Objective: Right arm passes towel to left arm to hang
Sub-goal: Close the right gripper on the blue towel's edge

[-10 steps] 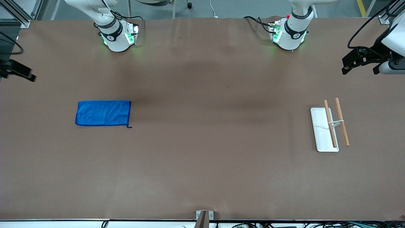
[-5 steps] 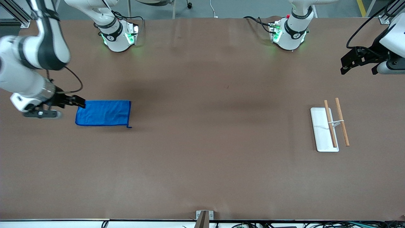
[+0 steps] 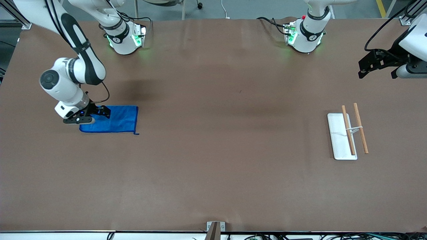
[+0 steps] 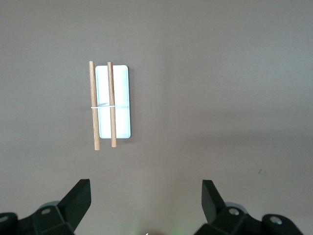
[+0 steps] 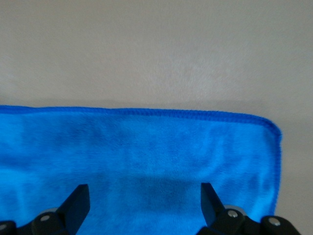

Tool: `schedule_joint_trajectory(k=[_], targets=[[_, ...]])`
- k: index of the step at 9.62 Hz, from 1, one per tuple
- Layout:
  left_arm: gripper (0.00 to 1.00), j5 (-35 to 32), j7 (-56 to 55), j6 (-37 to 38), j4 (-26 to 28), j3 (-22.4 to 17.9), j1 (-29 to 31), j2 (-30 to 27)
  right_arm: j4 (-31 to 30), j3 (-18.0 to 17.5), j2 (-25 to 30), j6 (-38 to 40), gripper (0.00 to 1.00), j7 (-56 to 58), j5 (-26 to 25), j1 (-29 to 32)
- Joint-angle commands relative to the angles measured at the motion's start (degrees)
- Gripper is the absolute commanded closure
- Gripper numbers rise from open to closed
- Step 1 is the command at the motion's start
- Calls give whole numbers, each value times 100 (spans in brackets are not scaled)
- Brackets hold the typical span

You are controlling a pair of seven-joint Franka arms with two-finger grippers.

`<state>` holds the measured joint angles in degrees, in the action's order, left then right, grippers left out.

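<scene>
The bright blue towel (image 3: 115, 120) lies flat on the brown table toward the right arm's end. My right gripper (image 3: 100, 112) is open and hovers low over the towel's end nearest that table end. In the right wrist view the towel (image 5: 142, 156) fills the space under the spread fingertips (image 5: 78, 200), and its stitched edge shows. My left gripper (image 3: 368, 64) is open, high over the table edge at the left arm's end; the left arm waits. Its own view shows spread fingertips (image 4: 80, 196) over bare table.
A white rack base with two wooden rods (image 3: 347, 133) lies toward the left arm's end; it also shows in the left wrist view (image 4: 110, 105). Both arm bases (image 3: 123, 36) stand along the table's top edge. A metal bracket (image 3: 215, 226) sits at the near edge.
My right arm has swung in from the table's end and brought its gripper over the towel's end. The towel has not moved. The left arm has barely moved.
</scene>
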<state>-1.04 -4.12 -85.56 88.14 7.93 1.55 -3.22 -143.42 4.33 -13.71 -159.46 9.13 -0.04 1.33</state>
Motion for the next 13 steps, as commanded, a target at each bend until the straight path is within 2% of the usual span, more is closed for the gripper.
schedule_joint_trajectory(k=[1, 3, 4, 5, 6, 8, 10, 13], targets=[[0, 34, 105, 31, 10, 25, 4, 120, -125, -38, -166, -217, 3, 89, -66, 87], [0, 25, 113, 22, 2, 25, 4, 120, -125, -38, -377, -444, 8, 72, -57, 87], [0, 25, 113, 22, 1, 25, 12, 120, -142, -47, -387, -454, 28, 54, -57, 78], [0, 77, 113, 31, 10, 16, 21, 120, -143, -47, -370, -446, 72, 10, -57, 87], [0, 78, 113, 31, 10, 16, 21, 120, -134, -47, -361, -341, 99, -77, -14, 87], [0, 69, 113, 22, 2, 25, 12, 120, -64, -55, -274, 44, 100, -349, 4, 52], [0, 78, 113, 31, 10, 25, 21, 120, 531, -108, 95, 1532, 100, -735, 4, -114], [0, 77, 105, 22, 10, 25, 12, 120, 1786, -257, 403, 3625, 100, -799, 4, -159]])
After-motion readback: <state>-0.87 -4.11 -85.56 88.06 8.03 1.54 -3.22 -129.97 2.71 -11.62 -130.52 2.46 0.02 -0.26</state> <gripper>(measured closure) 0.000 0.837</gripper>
